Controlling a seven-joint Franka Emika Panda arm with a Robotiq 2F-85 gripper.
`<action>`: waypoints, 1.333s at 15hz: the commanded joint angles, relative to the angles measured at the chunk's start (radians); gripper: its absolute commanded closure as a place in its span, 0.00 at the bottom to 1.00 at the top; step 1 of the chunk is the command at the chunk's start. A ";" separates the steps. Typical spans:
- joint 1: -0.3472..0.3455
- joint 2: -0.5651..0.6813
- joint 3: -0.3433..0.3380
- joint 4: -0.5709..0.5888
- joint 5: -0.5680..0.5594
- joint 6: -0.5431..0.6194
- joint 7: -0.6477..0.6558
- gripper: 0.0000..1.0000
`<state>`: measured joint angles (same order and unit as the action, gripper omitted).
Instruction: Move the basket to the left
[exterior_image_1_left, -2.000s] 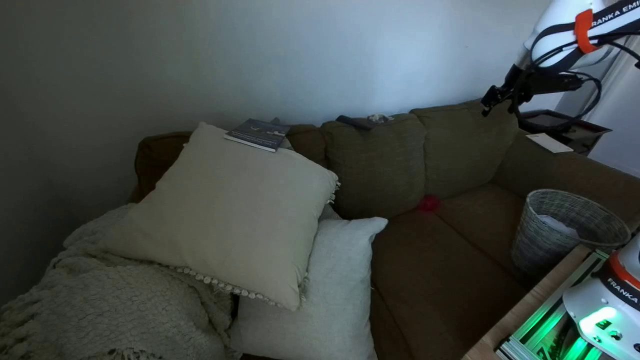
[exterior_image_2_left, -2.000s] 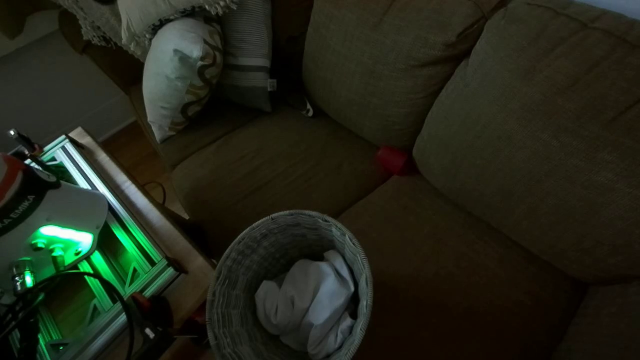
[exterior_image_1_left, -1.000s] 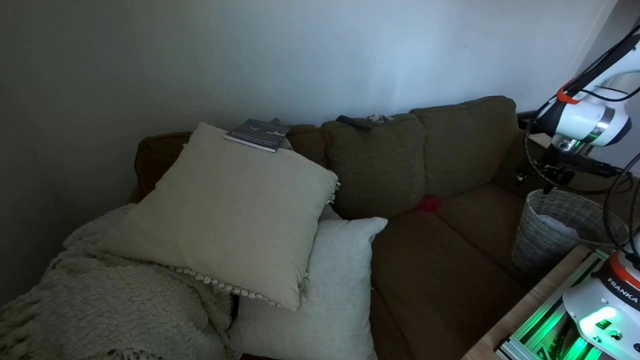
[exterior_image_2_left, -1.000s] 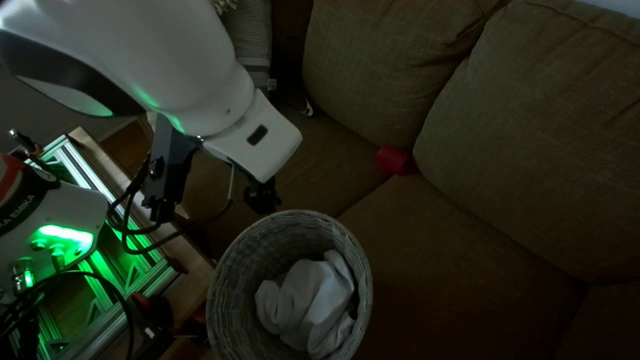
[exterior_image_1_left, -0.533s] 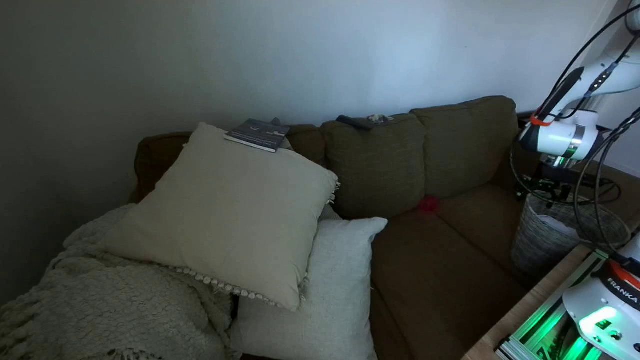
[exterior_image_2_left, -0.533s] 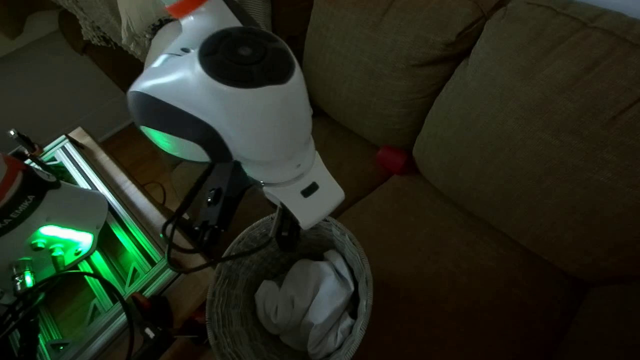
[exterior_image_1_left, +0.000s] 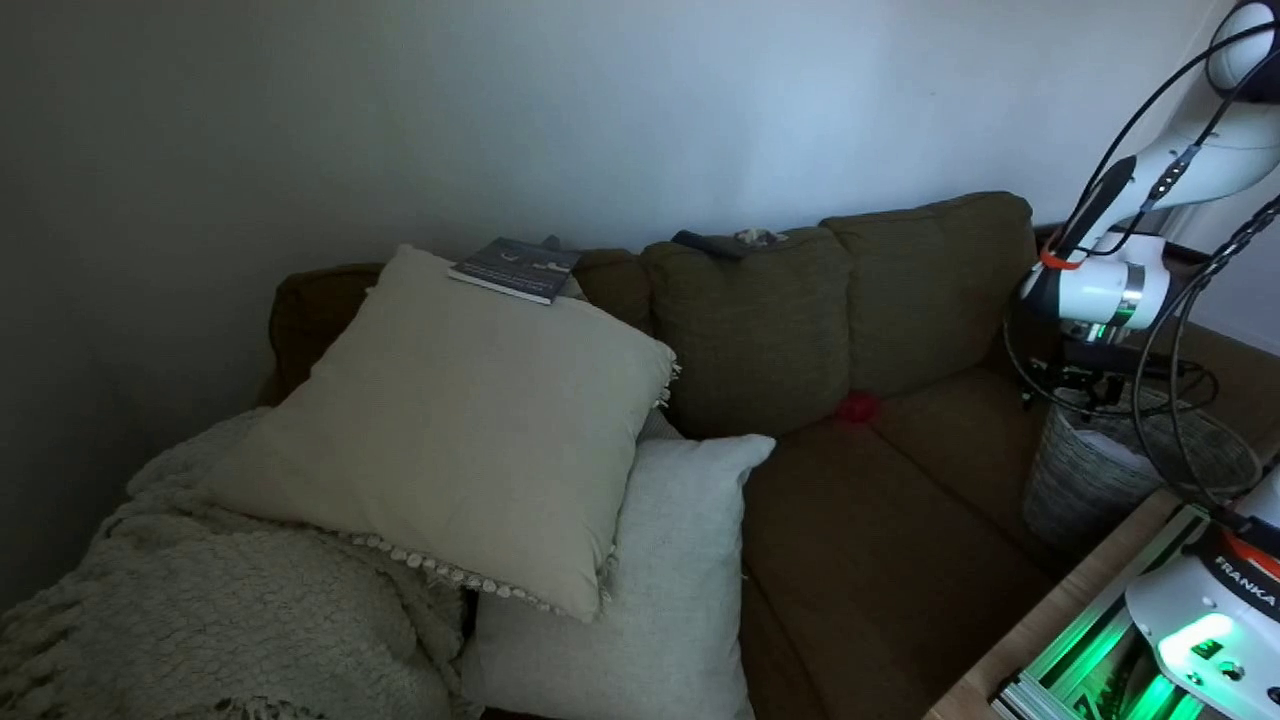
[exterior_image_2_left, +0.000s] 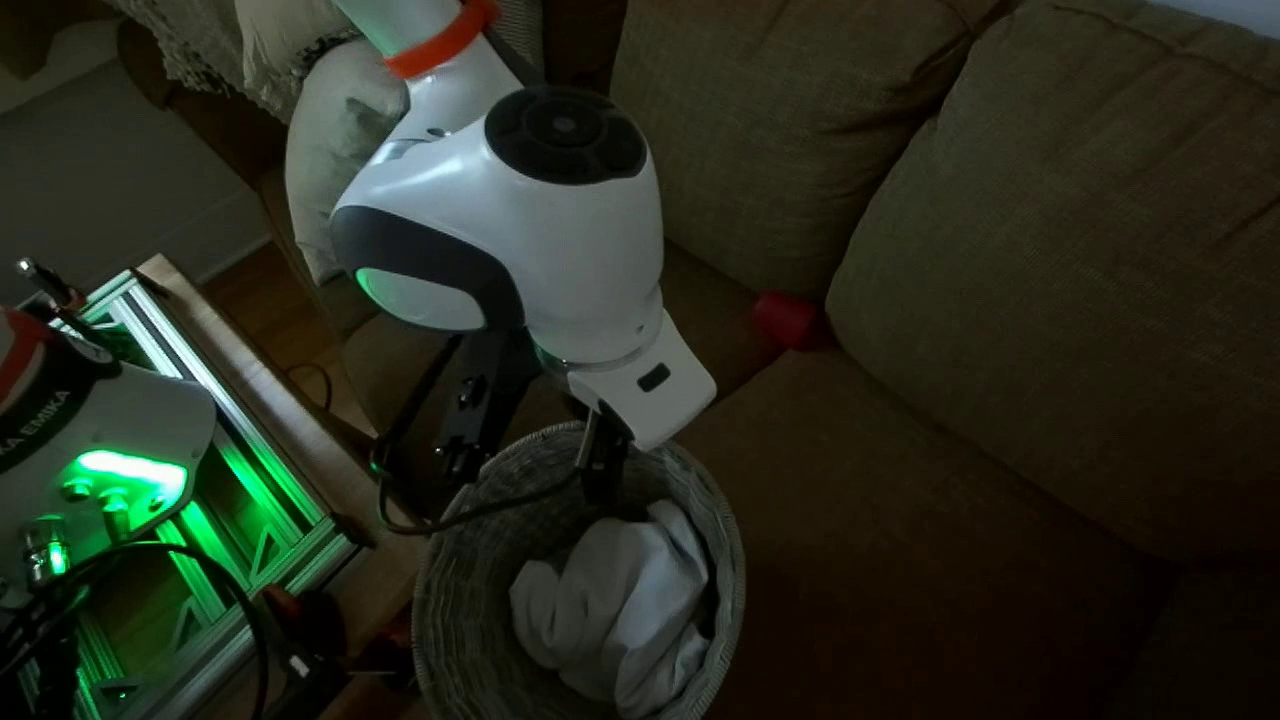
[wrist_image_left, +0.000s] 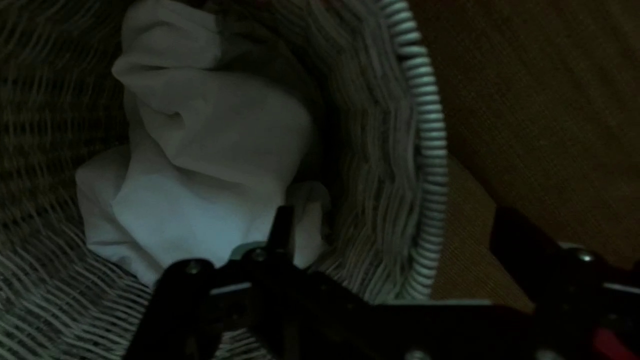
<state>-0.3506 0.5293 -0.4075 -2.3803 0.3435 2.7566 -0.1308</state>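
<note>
A: What's on the left?

B: In an exterior view, the big pillow (exterior_image_1_left: 450, 430). Going right comes the seat (exterior_image_1_left: 870, 560), which I'd take as the place to bring the basket (exterior_image_1_left: 1065, 495).

A: And the gripper (wrist_image_left: 393, 215)?

B: Next along, at the basket's left, far rim (wrist_image_left: 434, 165). It is spread wide and has hold of nothing. Left to right: outer finger (wrist_image_left: 525, 245) above the seat, rim across the gap, inner finger (wrist_image_left: 282, 232) over the basket's inside. How deep they reach, I can't tell.

A: So the step is getting hold of that rim?

B: I judge so. Go straight down with the rim midway, so neither finger lands on it, then close squarely for a full bite.

A: And the cloth (wrist_image_left: 200, 130)?

B: In the basket, right of the rim. Keep the inner finger off it, or it could be pinched too.

A: Then?

B: The basket looks upright at the seat's right end. Held by one edge it will probably tip, so I'd lift only a little and carry it left slowly.
</note>
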 joint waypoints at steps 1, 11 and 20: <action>-0.106 0.023 0.123 0.004 0.010 0.095 0.021 0.00; 0.039 0.072 0.058 -0.076 -0.102 0.203 0.234 0.65; 0.358 0.083 -0.167 -0.182 -0.245 0.207 0.345 0.97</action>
<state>-0.0570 0.6194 -0.5274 -2.5261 0.1551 2.9644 0.1851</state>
